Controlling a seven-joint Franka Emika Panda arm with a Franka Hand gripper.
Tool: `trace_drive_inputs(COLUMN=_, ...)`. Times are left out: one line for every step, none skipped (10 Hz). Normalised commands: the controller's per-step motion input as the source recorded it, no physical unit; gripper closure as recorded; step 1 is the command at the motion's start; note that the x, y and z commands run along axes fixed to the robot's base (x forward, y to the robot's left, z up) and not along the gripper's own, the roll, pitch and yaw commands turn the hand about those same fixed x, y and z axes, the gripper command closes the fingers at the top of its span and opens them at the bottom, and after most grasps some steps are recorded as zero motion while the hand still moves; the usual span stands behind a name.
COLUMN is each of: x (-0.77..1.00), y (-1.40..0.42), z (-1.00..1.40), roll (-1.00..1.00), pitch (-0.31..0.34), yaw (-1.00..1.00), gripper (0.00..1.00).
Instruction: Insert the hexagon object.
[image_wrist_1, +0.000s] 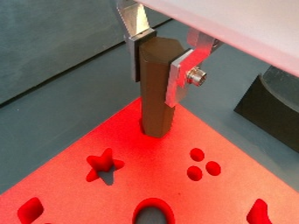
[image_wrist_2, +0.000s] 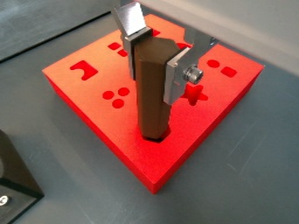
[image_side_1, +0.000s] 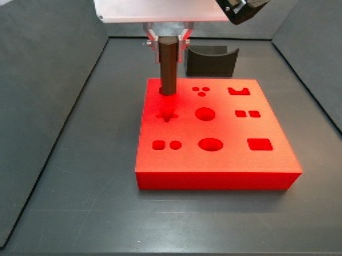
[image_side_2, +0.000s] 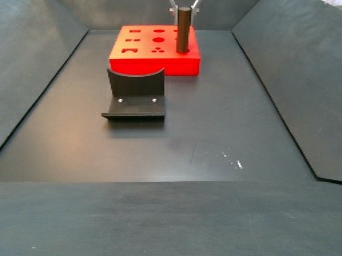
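The hexagon object (image_wrist_1: 156, 87) is a brown peg with six flat sides, held upright. My gripper (image_wrist_1: 162, 59) is shut on its upper part, silver fingers (image_wrist_1: 179, 74) pressing two sides. Its lower end meets the red block (image_wrist_1: 70, 166) near a corner, and I cannot tell how deep it sits. Both wrist views show this; the peg (image_wrist_2: 153, 87) stands on the red block (image_wrist_2: 128, 144) near its edge. In a side view the peg (image_side_1: 168, 68) stands at the block's (image_side_1: 221, 165) far left corner under the gripper (image_side_1: 168, 42). The other side view shows peg (image_side_2: 182, 32) and gripper (image_side_2: 182, 8) too.
The red block has several shaped holes, such as a star (image_wrist_1: 104, 164) and a cluster of round ones (image_wrist_1: 202, 164). The dark fixture (image_side_2: 135, 93) stands on the grey floor beside the block, also seen behind it (image_side_1: 211, 58). Dark walls enclose the floor.
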Motion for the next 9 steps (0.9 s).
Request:
trace_drive_inputs(x=0.0, y=0.02, z=-0.26, roll=0.0, pitch=0.0, yaw=0.0, gripper=1.0)
trace_drive_inputs(x=-0.03, y=0.03, z=-0.24, roll=0.0, pitch=0.0, yaw=0.0, gripper=1.0)
trace_drive_inputs(x=0.0, y=-0.02, z=-0.17, roll=0.0, pitch=0.0, yaw=0.0, gripper=1.0)
trace_drive_inputs(x=0.22, y=-0.11, z=-0.17, roll=0.05, pitch=0.016, yaw=0.02, gripper=1.0)
trace_drive_inputs(x=0.24, y=-0.09, z=-0.21, roll=0.01, pitch=0.021, yaw=0.01, gripper=1.0)
trace_drive_inputs(x=0.0, y=0.0, z=-0.21, roll=0.0, pitch=0.0, yaw=-0.04, gripper=1.0)
trace_drive_inputs(x=-0.15, y=0.0, z=-0.21, roll=-0.02, pitch=0.0, yaw=-0.23, gripper=1.0)
trace_drive_inputs(x=0.0, y=0.0, z=-0.17, roll=-0.02, pitch=0.0, yaw=-0.13, gripper=1.0)
trace_drive_inputs(x=0.0, y=-0.05, z=-0.12, roll=0.01, pitch=0.0, yaw=0.0, gripper=1.0)
